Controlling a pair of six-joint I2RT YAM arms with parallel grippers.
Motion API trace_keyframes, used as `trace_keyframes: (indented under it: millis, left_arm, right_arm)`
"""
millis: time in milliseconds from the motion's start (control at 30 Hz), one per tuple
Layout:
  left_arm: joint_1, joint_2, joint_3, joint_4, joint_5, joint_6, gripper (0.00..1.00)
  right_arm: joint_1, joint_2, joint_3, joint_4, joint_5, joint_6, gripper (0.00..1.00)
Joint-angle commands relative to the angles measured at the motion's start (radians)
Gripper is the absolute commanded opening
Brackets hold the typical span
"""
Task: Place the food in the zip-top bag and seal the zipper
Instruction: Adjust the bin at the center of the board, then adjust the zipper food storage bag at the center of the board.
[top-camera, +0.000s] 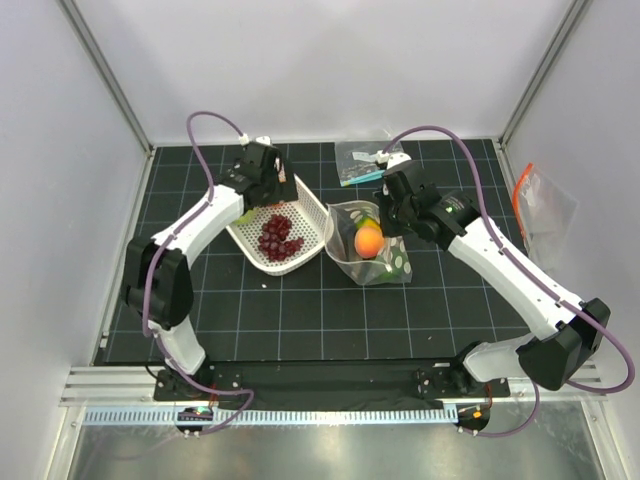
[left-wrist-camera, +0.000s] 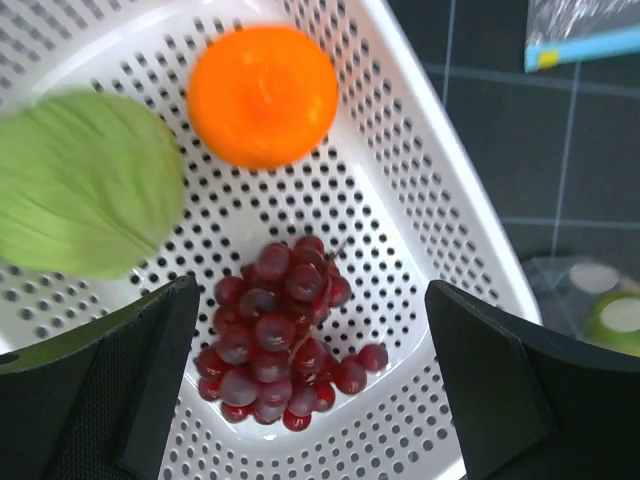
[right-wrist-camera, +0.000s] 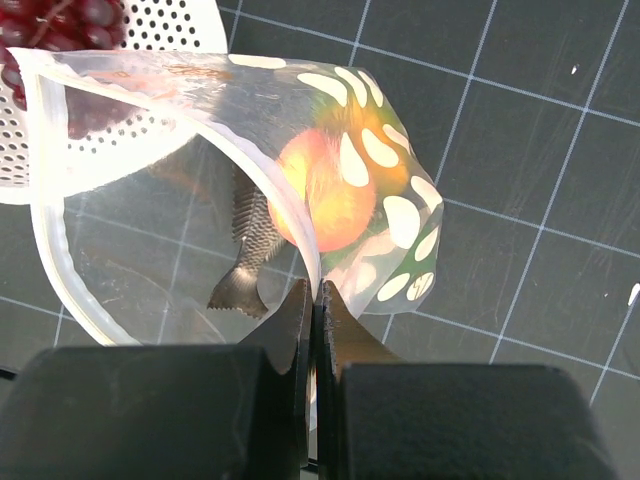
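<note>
the left gripper (left-wrist-camera: 310, 288) is held wide open and empty over the white basket (left-wrist-camera: 430, 200), where grapes (left-wrist-camera: 280, 340), an orange (left-wrist-camera: 262, 95) and a pale green piece (left-wrist-camera: 85, 185) are seen. the right gripper (right-wrist-camera: 315, 300) is pinched shut on the rim of the zip-top bag (right-wrist-camera: 390, 220) beside the basket; a fruit (right-wrist-camera: 330, 195), perhaps a peach, is contained in it.

A robotics lab test cell: plain white panels (top-camera: 330, 60) in aluminium posts (top-camera: 107, 75) enclose a black gridded mat (top-camera: 330, 310). At its near edge, a left arm (top-camera: 195, 235) and right arm (top-camera: 510, 270) are bolted to a metal rail (top-camera: 330, 392).
</note>
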Motion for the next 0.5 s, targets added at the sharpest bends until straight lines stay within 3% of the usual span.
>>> trace_keyframes:
  millis: [0, 300, 467]
  left_arm:
    - [-0.020, -0.063, 0.078, -0.026, -0.126, 0.046, 1.00]
    - [-0.167, -0.248, -0.005, 0.015, -0.139, 0.020, 1.00]
    - [-0.268, -0.388, -0.129, 0.093, -0.150, 0.015, 1.00]
  right_arm:
    - [-0.002, -0.041, 0.013, 0.036, -0.016, 0.008, 0.01]
    - [-0.005, -0.033, 0.010, 0.036, -0.002, 0.022, 0.01]
    - [-0.018, -0.031, 0.009, 0.048, -0.022, 0.039, 0.01]
